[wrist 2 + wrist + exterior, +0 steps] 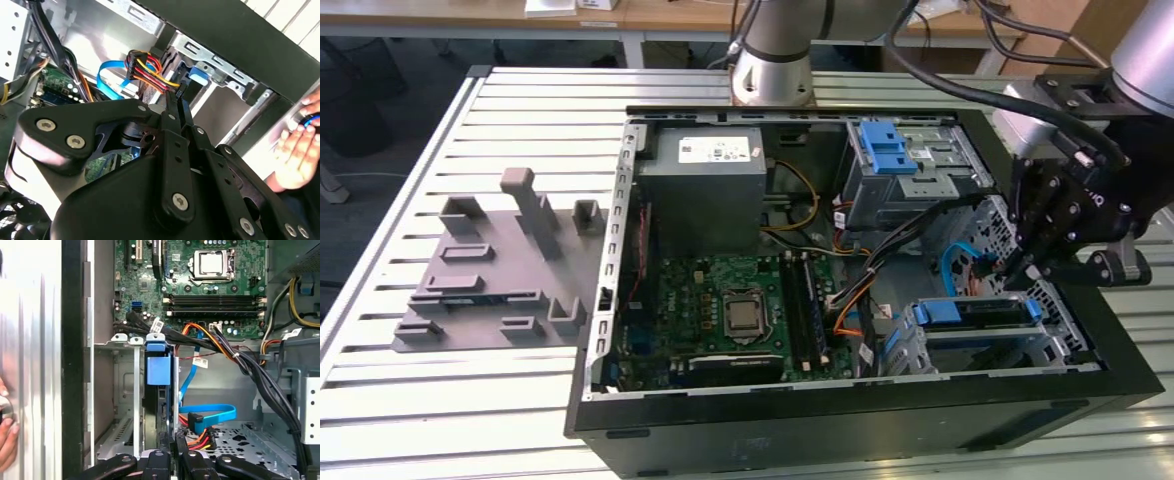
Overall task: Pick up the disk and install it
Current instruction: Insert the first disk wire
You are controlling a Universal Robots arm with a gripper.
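Observation:
The disk (pixel 970 312) sits in the lower drive bay at the front corner of the open computer case (pixel 854 415), on the exterior view's right, its blue bracket facing up. In the first wrist view the disk (pixel 159 371) stands on edge between the bay's metal walls. My gripper (pixel 1021 272) hangs just above it with its fingers close together, nearly shut, tips (pixel 165 445) on a cable plug by the disk. The second wrist view shows the gripper (pixel 175 100) pointing at the plug with red and yellow wires. The plug is held between the fingers.
A grey power supply box (pixel 707 190), the motherboard (pixel 720 300) and an upper drive cage with a blue latch (pixel 894 160) fill the case. Cable bundles (pixel 235 355) and a blue flat cable (pixel 210 415) run beside the bay. A person's hand (pixel 300 145) rests outside the case. A grey fixture (pixel 494 270) lies on the table.

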